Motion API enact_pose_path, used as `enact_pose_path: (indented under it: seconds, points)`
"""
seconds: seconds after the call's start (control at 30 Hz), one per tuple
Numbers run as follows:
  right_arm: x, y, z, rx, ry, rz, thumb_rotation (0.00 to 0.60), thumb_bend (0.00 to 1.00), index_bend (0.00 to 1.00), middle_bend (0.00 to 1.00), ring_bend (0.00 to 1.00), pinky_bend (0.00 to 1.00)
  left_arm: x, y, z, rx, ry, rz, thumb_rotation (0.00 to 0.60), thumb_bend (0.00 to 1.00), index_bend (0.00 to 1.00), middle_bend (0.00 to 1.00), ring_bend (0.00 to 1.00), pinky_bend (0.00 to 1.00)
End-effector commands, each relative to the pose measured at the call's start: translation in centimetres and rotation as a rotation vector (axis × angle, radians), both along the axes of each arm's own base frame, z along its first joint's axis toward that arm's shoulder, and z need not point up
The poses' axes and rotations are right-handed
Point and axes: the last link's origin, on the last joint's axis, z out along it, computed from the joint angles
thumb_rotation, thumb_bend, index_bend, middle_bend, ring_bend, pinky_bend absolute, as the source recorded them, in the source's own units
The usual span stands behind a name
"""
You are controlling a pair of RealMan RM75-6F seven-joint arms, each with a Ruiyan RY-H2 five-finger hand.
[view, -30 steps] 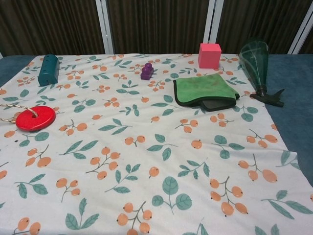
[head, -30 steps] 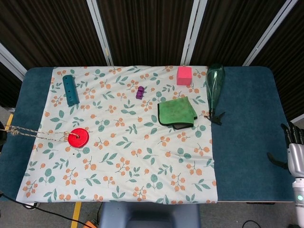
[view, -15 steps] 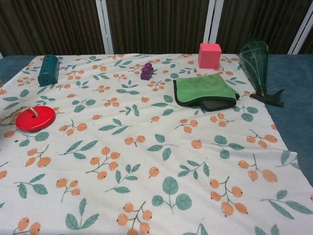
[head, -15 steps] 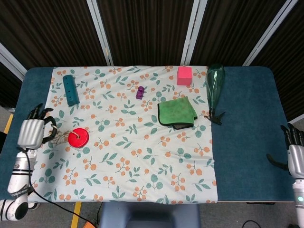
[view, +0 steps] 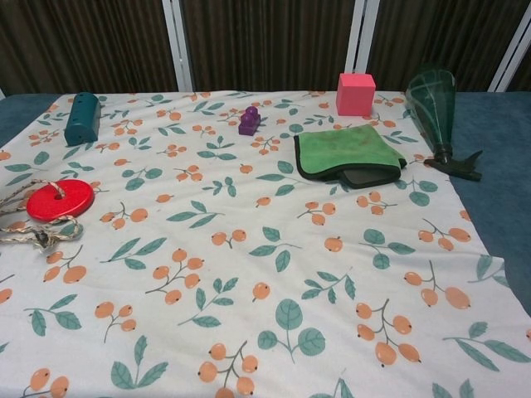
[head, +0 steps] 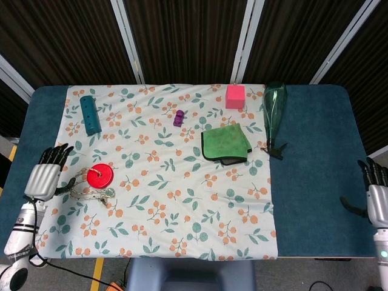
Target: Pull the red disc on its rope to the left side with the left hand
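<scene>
The red disc (head: 99, 176) lies flat on the flowery cloth (head: 163, 212), far over at the 9 o'clock side of the desk (head: 315, 182). Its rope (head: 91, 193) sits in a loose, slack heap on the cloth, touching the disc at its 6 o'clock side, and a bit of it also runs off toward the left edge. The left robot hand (head: 45, 176) is at the disc's 9 o'clock, just beside it, over the edge where the cloth meets the blue desk; its fingers (head: 56, 154) are spread apart and it holds nothing. The right robot hand (head: 376, 194) is far away at the 3 o'clock edge of the desk, with its fingers pointing up and nothing in it. At the disc's 12 o'clock a teal block (head: 90, 114) lies on the cloth. Near the middle there is a small purple toy (head: 179, 117), and at its 4 o'clock a folded green cloth (head: 225, 143). A pink cube (head: 235, 96) sits at the far side, and a green spray bottle (head: 274, 115) lies on its side at the cloth's right edge
</scene>
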Motion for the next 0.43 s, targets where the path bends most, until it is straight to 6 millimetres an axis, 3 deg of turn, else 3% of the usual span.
enact_pose_path:
  seconds: [0.03,0.43]
  points:
    - [0.2,0.1,0.0,0.000,-0.001,0.007,0.600,0.34,0.00,0.00,0.00,0.00,0.1,-1.0,0.6,0.041,0.000,-0.027,0.600,0.36,0.00,0.00,0.00,0.05]
    - [1.0,0.3,0.0,-0.001,-0.007,0.020,0.600,0.34,0.00,0.00,0.00,0.00,-2.0,-4.3,2.1,0.103,0.021,0.007,0.600,0.38,0.00,0.00,0.00,0.05]
